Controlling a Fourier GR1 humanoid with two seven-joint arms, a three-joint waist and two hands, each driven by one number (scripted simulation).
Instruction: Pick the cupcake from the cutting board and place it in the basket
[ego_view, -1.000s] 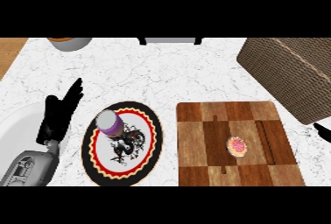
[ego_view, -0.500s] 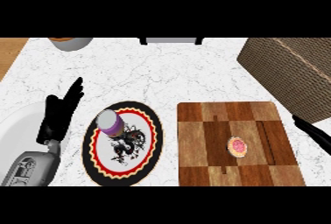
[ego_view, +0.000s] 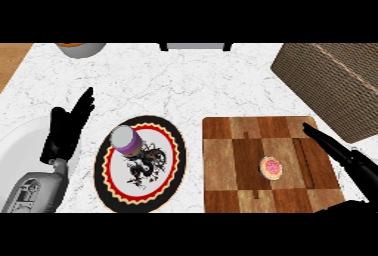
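Cupcake (ego_view: 272, 168) lies just left of right hand (ego_view: 345, 156), fingers straight, empty; left hand (ego_view: 65, 131) rests open, far side

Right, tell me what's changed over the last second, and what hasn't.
The right hand has come in from the view's right edge, its straight fingers now reaching over the right edge of the cutting board, toward the cupcake. It holds nothing yet. The cupcake, the plate with its purple cup, the basket and the resting left hand are unmoved.
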